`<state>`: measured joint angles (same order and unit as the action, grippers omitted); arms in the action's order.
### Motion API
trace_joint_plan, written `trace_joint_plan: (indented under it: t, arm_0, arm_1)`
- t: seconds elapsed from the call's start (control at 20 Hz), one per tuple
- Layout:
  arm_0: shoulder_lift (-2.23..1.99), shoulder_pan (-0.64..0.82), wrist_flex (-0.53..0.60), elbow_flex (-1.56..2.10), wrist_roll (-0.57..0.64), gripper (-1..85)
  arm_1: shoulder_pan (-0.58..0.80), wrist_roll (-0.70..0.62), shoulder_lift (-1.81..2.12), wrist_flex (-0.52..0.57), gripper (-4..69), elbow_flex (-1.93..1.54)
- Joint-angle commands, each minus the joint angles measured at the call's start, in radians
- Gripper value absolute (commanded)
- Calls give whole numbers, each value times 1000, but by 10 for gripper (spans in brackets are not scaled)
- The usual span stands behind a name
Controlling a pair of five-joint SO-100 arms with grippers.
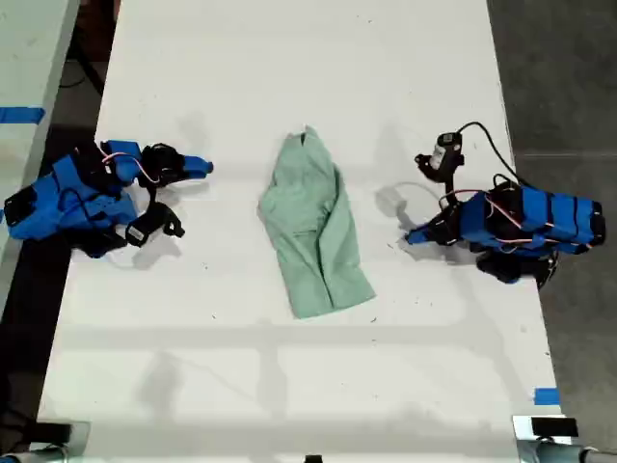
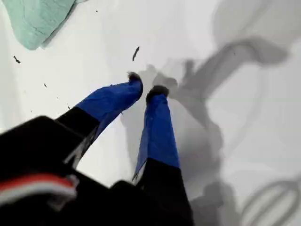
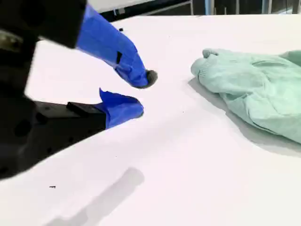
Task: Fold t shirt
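Small pale mint-green wrinkled fabric t shirt (image 1: 313, 227) lies folded into narrow strip mid white worktop (image 1: 289, 58), between your two arms. First end effector (image 2: 145, 90) slightly parted, empty. Second end effector (image 3: 141, 92) slightly parted, empty, near shirt's ribbed edge.

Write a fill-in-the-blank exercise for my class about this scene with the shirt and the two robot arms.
1. The pale mint-green t shirt lies on a white ___.
2. In the exterior view, the t shirt lies ___ the blue arm at that view's left and the blue arm at its right.
3. My second gripper holds ___; its jaws stand apart.
Missing words: table; between; nothing.
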<state>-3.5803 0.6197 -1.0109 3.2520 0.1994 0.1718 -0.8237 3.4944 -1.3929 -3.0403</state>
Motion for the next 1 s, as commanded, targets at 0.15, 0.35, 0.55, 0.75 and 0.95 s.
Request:
trace_joint_plan:
  t: [0.15, 0.35, 0.55, 0.75, 0.95]
  arm_0:
    - [-17, -80, 104, 18, 183, -3]
    - [-17, -101, 86, 11, 144, -3]
    - [236, -285, 140, -158, -2, -4]
    - [1042, -505, 166, -738, -221, -4]
    - [1830, -638, 202, -1378, -209, 107]
  arm_1:
    - [106, 440, 11, 3, 12, -40]
    - [87, 459, 11, -2, 8, 3]
    - [23, 491, -235, 52, 8, 261]
    - [-163, 641, -948, 166, 7, 658]
    - [-247, 661, -1230, 311, 25, 790]
